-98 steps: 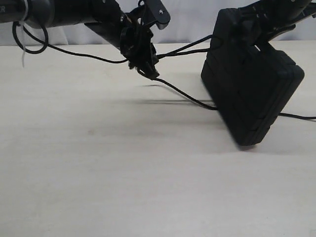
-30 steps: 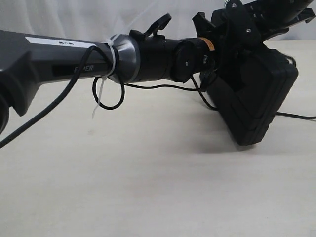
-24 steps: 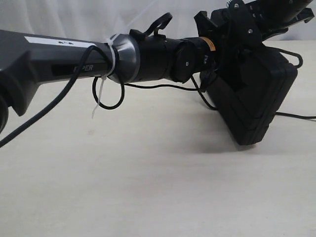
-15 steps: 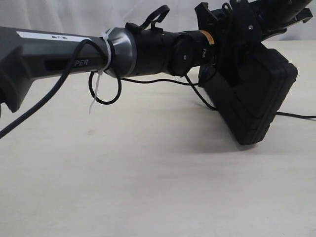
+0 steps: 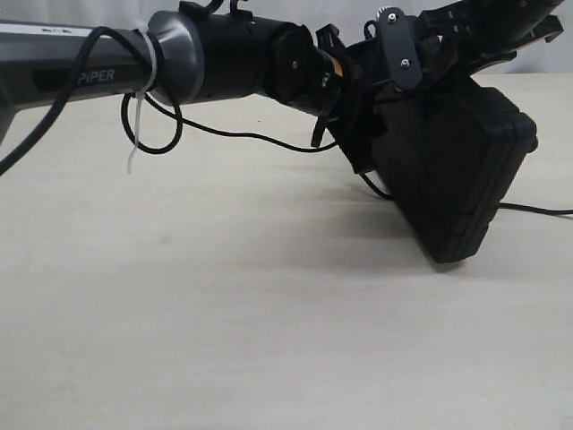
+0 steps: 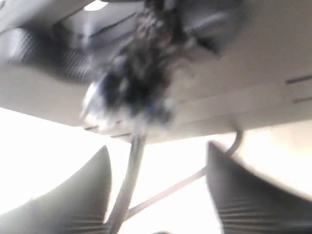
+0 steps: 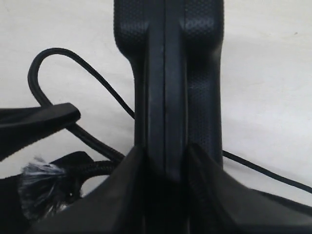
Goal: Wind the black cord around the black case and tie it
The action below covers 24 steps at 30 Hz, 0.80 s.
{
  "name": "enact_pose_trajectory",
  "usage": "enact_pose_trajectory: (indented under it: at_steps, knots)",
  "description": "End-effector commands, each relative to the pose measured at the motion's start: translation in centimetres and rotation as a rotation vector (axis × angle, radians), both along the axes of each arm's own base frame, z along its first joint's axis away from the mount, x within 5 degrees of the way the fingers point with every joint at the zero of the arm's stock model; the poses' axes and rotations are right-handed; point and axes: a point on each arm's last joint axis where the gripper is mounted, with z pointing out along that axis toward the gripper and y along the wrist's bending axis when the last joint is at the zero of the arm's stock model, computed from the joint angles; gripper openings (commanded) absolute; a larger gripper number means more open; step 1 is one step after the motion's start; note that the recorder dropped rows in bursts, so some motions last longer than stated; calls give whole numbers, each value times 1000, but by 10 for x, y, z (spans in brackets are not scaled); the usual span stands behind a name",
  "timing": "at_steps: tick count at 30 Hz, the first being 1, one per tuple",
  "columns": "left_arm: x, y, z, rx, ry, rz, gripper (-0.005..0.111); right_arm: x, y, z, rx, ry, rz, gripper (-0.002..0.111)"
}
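The black case [image 5: 457, 170] stands tilted on its lower edge at the right, and my right gripper [image 5: 466, 36] is shut on its top edge. In the right wrist view both fingers clamp the case's ribbed rim [image 7: 168, 73]. My left gripper [image 5: 356, 148] reaches across to the case's left face. Its fingers [image 6: 73, 195] stand wide apart in a blurred view, with the black cord [image 6: 129, 180] running between them and a frayed knot [image 6: 136, 92] beyond. The cord [image 5: 376, 186] hangs by the case and trails off right [image 5: 537, 210]. A cord loop [image 7: 53, 63] and the frayed end [image 7: 36, 185] lie beside the case.
The pale tabletop [image 5: 224, 313] spreads to the left and front of the case. My left arm's glossy cable loop with a white zip tie [image 5: 148, 125] hangs under the forearm. A white curtain closes the back.
My left arm has swung from the left across to the case, then lifted and angled down against its left face. The case stays tilted in my right gripper.
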Motion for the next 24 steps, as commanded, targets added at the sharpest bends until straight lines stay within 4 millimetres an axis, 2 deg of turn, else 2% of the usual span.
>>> enact_pose_trajectory:
  at_steps: [1, 2, 7, 17, 24]
  knots:
    - [-1, 0, 0, -6, 8, 4, 10, -2, 5, -15, 7, 82, 18, 4]
    - [0, -1, 2, -17, -6, 8, 0, -2, 5, -15, 7, 82, 18, 4]
    - [1, -8, 10, -123, -45, 45, 0, -2, 7, -15, 25, 84, 17, 4]
    - [-9, -19, 9, -136, -45, 21, 0, -2, 7, -15, 25, 84, 17, 4]
    - [-9, -20, 5, -151, -22, 35, 0, -2, 7, -15, 25, 84, 17, 4]
